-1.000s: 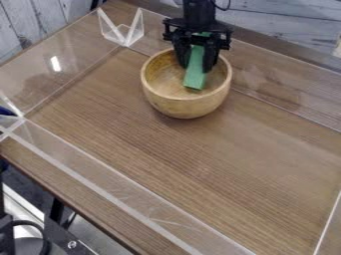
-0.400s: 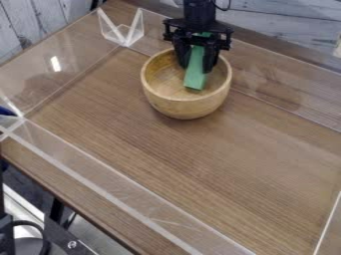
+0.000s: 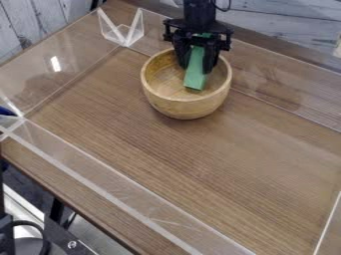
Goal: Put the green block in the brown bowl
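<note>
Camera view: green block (image 3: 196, 70) between the jaws, over the brown bowl (image 3: 184, 103).

We identify no legible text, label, brand, number or sign on any surface in the camera view.

Black robot arm (image 3: 200, 12) by the bowl (image 3: 170, 99)
Just behind the bowl, the body was matte black and narrow, with short, blocky parts jutting to each side and a thin dark cable looping near its top; any small markings were too blurred to read.
</note>
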You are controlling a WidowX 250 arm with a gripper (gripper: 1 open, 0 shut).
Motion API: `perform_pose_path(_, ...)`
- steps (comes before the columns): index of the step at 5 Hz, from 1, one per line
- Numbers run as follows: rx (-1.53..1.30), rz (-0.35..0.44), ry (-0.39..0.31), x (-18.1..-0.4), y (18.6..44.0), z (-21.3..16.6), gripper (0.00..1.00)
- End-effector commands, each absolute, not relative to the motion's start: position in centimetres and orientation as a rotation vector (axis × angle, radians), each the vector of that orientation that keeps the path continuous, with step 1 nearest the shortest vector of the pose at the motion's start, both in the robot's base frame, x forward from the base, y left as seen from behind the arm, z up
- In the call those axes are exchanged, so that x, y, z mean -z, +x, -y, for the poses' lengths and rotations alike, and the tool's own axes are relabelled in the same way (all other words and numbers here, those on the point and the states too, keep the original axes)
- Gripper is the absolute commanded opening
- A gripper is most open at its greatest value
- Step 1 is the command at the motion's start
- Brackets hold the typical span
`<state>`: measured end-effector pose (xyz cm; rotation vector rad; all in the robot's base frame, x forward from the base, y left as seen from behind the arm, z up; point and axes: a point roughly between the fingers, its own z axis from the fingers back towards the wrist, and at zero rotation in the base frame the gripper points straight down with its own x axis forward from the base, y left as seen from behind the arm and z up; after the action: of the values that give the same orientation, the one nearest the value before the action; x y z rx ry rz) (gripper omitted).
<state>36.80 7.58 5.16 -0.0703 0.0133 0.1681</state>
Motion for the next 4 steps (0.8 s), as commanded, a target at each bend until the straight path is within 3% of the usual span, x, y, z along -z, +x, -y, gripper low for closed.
perform_pose_path(1, -0.185, 0.002, -0.053, -4.9, 36.9, -8.6, 0.0)
perform_pose_path(4, -0.188, -0.022, -0.044, -3.8, 36.8, -8.9, 0.0)
